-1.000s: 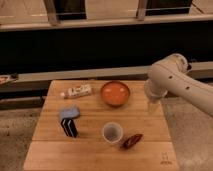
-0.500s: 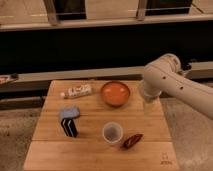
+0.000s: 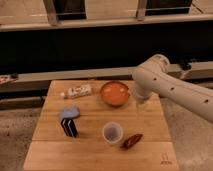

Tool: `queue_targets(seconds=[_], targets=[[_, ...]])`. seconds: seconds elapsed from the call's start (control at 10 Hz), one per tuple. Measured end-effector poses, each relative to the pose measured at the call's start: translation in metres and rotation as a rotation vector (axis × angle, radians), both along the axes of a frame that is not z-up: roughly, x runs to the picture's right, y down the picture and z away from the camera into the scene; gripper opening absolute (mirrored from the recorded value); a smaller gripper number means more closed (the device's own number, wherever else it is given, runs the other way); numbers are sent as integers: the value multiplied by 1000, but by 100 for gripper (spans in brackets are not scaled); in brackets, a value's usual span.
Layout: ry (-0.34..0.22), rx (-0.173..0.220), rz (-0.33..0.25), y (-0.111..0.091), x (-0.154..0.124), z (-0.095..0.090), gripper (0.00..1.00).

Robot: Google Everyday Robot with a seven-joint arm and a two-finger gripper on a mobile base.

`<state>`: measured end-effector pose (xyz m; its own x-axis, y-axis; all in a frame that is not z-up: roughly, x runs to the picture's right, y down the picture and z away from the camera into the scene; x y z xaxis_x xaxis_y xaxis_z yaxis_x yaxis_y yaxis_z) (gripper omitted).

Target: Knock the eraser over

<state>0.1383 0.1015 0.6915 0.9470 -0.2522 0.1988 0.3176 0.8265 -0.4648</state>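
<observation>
The eraser (image 3: pixel 69 122) stands upright on the left part of the wooden table (image 3: pixel 95 155). It is a black block with pale stripes, and a blue-grey soft object lies just behind it. My white arm (image 3: pixel 165 85) reaches in from the right, and its elbow hangs over the table's right side. Below the elbow the gripper (image 3: pixel 140 101) points down, just right of the orange bowl (image 3: pixel 115 93). It is open and holds nothing. It is well to the right of the eraser and does not touch it.
A white labelled tube (image 3: pixel 77 91) lies at the back left. A white cup (image 3: pixel 112 132) and a dark red-brown pepper-like object (image 3: pixel 132 141) sit near the front middle. A dark ledge runs behind the table.
The arm has swung left and a little toward the bowl. The objects on the table have not moved.
</observation>
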Motion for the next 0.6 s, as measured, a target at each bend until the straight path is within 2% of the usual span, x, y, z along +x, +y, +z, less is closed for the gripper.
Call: queue_targets(seconds=[0.3,0.5,0.6], targets=[[-40,-3,-32,6,-29,-2,80],[-64,-7,-64,13,-34,-2,80],[-77,-10,-73,15,-45,-2,80]])
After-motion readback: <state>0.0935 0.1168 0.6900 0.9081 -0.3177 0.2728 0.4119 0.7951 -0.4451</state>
